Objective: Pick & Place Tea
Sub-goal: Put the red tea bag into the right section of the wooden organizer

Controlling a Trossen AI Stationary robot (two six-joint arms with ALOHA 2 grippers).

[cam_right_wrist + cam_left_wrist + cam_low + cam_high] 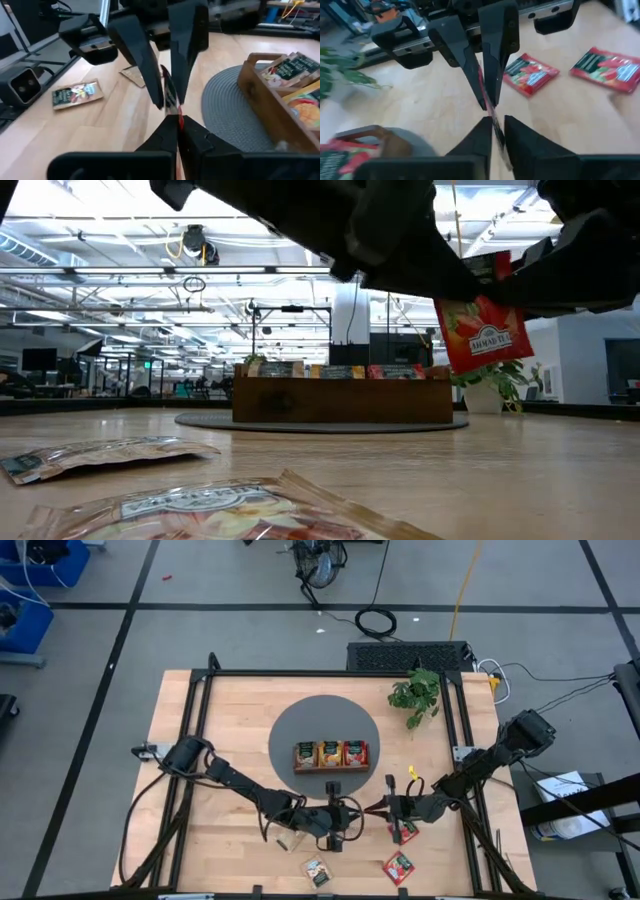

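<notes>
Right gripper pinches red packet (484,330) on edge, vertical

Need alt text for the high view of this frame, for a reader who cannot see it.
Both end effectors meet above the table, left end effector opening and right end effector gripping one red tea packet between them. Behind sits a wooden tray on a grey mat; four packets lie nearby.

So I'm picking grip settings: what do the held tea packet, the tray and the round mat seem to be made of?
Held red tea packet: looks like thin glossy foil or coated paper, printed and hanging flat. Tray: apparently brown wood, matte, with visible grain tone. Round mat: grey, seemingly woven fabric or fibre, judging by its ribbed concentric texture.
</notes>
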